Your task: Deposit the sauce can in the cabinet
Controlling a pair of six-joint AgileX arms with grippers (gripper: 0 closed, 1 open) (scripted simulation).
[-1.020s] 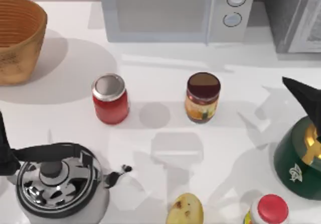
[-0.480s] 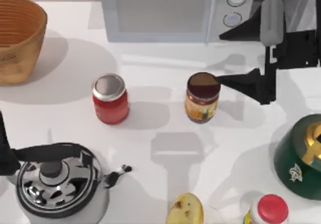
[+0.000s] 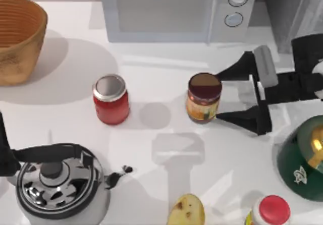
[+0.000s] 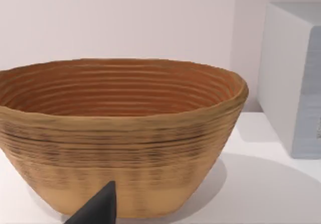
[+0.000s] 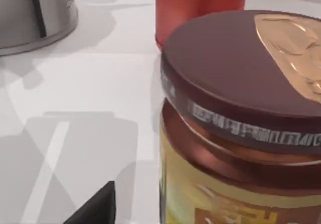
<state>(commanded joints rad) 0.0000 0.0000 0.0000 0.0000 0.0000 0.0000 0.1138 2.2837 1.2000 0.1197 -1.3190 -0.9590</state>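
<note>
Left arm sits parked at the table's left edge by the kettle (image 3: 58, 184); can't tell how its fingers stand. Basket (image 3: 17, 38) back left, red can (image 3: 110, 99) upright w/ silver top. Sauce can (image 3: 204, 98) stands upright mid-table, in front of the microwave (image 3: 176, 10). Right gripper (image 3: 224, 96) just to the can's right, 2 fingers (image 3: 237, 71) spread wide, tips at the can's right side, 1 toward the microwave, 1 toward the near edge; not clamped. Cabinet (image 3: 292, 13) back right.
</note>
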